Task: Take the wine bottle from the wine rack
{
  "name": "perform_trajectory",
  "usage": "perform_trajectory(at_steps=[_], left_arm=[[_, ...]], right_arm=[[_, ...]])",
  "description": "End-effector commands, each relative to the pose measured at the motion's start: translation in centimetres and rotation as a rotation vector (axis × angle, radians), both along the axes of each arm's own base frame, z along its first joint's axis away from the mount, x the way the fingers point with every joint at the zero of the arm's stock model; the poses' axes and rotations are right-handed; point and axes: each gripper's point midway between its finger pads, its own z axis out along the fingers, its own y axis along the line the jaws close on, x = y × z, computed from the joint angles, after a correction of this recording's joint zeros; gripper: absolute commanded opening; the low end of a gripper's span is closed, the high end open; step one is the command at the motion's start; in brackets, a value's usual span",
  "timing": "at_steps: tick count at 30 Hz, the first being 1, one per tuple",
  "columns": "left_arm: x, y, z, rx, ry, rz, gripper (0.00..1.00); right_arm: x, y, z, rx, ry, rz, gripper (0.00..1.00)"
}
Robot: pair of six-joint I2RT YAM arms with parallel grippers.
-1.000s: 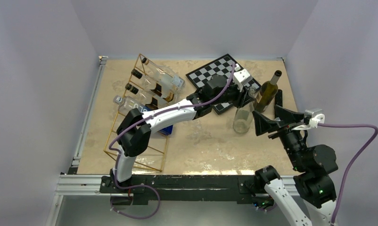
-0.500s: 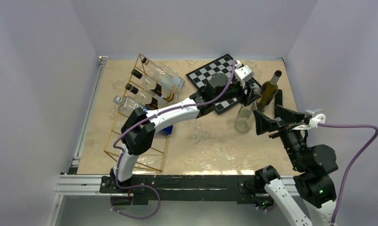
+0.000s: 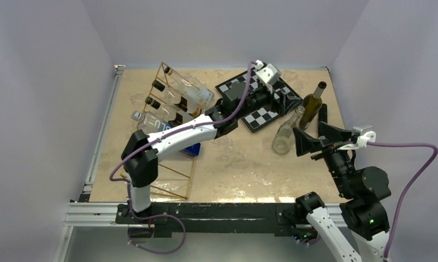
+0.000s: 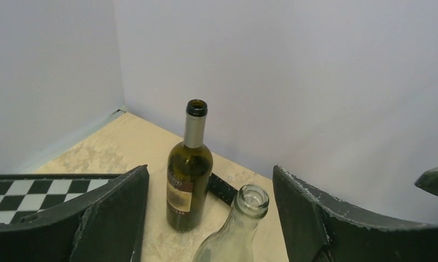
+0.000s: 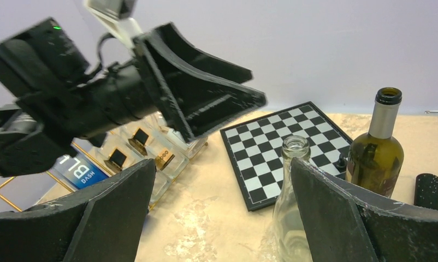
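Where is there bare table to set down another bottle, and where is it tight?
Bare: tabletop near middle, between wine rack and clear bottle. Crowded: far right, with that bottle, dark wine bottle, chessboard, left end effector and right end effector.

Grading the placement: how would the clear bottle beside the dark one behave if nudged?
The clear bottle looks empty, so probably light; tall on a narrow base, it may tip easily. Smooth glass is likely slippery and breakable, and fallen it would roll.

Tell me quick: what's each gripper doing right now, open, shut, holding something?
Left gripper: open, jaws wide apart, not closed on the clear bottle.
Right gripper: open, holding nothing.
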Motion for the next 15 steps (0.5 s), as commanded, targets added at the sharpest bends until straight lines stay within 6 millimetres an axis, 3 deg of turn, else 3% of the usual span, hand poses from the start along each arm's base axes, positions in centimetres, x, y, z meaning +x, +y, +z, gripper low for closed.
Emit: perform_trajectory(at_steps=[1,8,15], left_arm=[[0.2,5.4,4.6,-0.048,-0.037,0.173,0.88],[1.4,16.4,2.8,0.058,0.11,0.537,0.92],[1.5,29.8,-2.9,0.182,0.404,0.879,0.92]], right_arm=[[0.1,0.3,0.4,-0.007,-0.001,0.014,0.99],[0.2,0.9,0.2,-0.002,0.035,0.043,0.99],[0.9,1.7,-0.7,-0.002,0.079,0.07,0.99]])
